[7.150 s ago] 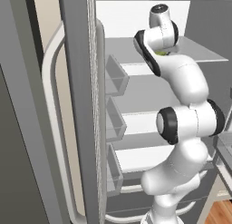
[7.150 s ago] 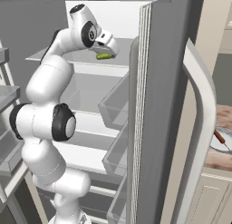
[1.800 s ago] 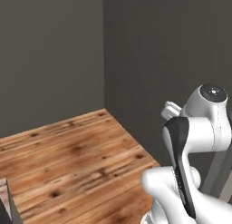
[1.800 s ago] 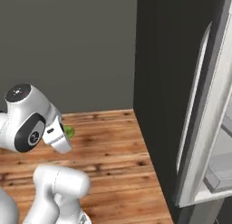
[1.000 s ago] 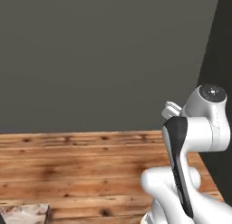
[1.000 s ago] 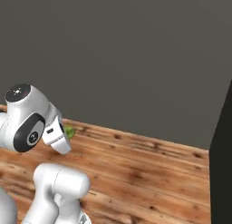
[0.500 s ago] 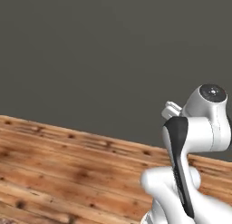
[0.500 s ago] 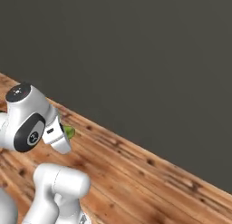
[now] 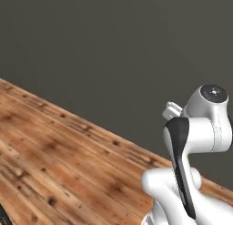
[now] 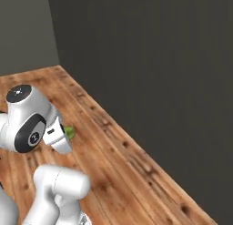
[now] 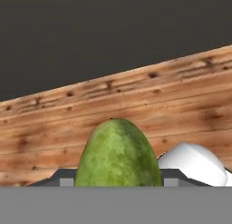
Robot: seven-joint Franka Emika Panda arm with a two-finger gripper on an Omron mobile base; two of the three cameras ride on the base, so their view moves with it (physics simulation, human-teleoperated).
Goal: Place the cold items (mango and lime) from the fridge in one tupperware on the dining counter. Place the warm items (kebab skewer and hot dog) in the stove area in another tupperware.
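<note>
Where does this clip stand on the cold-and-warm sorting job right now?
Early. Done: one fruit, by its yellow-green colour the mango, is out of the fridge. In hand: the gripper carries it above the wooden floor beside a dark wall. Left: putting it in a tupperware, then the lime, kebab skewer and hot dog.
</note>
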